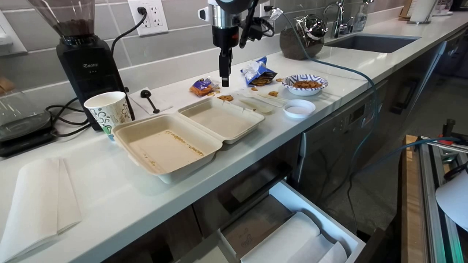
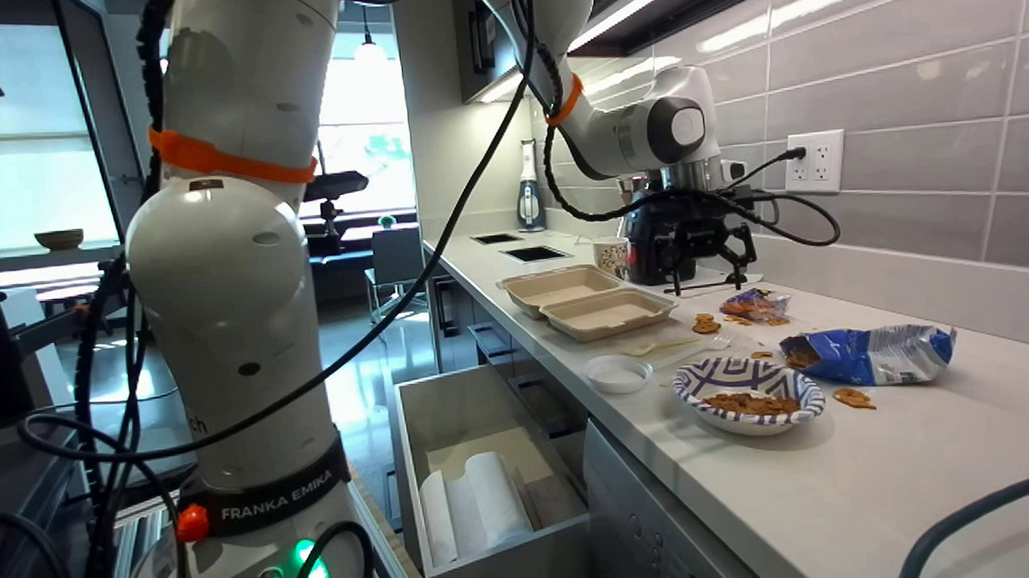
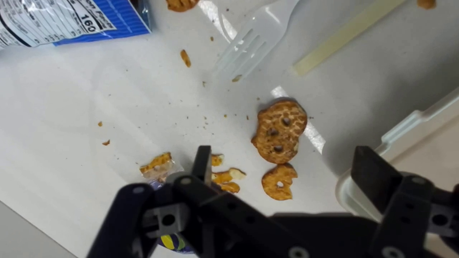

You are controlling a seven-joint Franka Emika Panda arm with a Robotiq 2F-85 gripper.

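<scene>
Hovering with an open gripper (image 3: pixel 282 163) above a golden-brown, oblong pretzel crisp (image 3: pixel 283 138)

Fingers wide apart, nothing gripped. I'm pointing straight down, up off the smooth white table (image 1: pixel 102 175); both exterior views show a gap under the fingertips.

Crisp lies flat on the table, below me. In the wrist view it shows between the two fingers, a little farther up the picture than the line joining the fingertips. I'd call that near-centred, slightly forward of the gripper. Long axis: close to up-down in that view, top end leaning right, so roughly square to the finger-to-finger line; the fingers face its long sides. At its lower end, apparently touching: a smaller golden-brown ring-shaped crisp with a broken edge (image 3: pixel 271 181), also in the gap.

Finger at picture right overlaps a corner of the beige, hinged takeout container (image 3: pixel 426 150); can't judge clearance from there. Finger at picture left is beside small orange pretzel bits (image 3: pixel 231 187) and the small purple-and-orange snack bag (image 1: pixel 202 87).

Farther up the wrist view: clear plastic fork (image 3: pixel 270 23), pale yellow plastic strip (image 3: pixel 348 34), blue-and-white foil bag (image 3: pixel 71 18).

Only one white arm (image 2: pixel 216 308), so no nearer-arm question.
</scene>
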